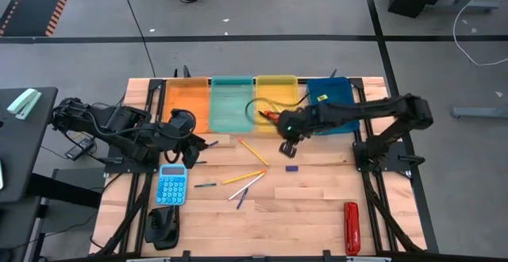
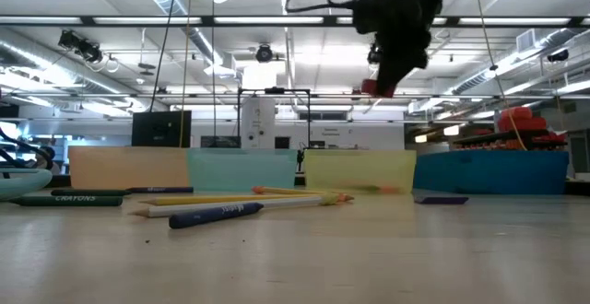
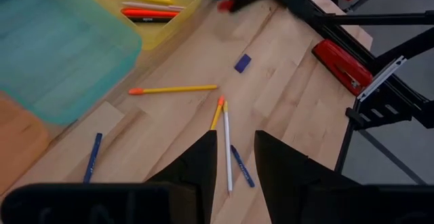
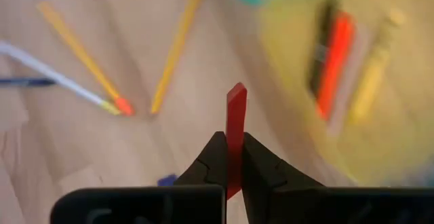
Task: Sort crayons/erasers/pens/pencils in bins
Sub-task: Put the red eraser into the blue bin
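We see the right pincer clamped on a thin red eraser lifted above the tabletop, the yellow bin just beyond it, while the left pincer waits half-open.

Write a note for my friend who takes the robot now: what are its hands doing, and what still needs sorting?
Right end effector: shut on a red eraser, held up in the air near the yellow bin.
Left end effector: open, holding nothing, hanging above the table near the calculator.
Done: a few sticks already lie in the yellow bin.
Left: pencils, some dark blue sticks and a small purple eraser lie loose on the table. The teal bin looks empty.
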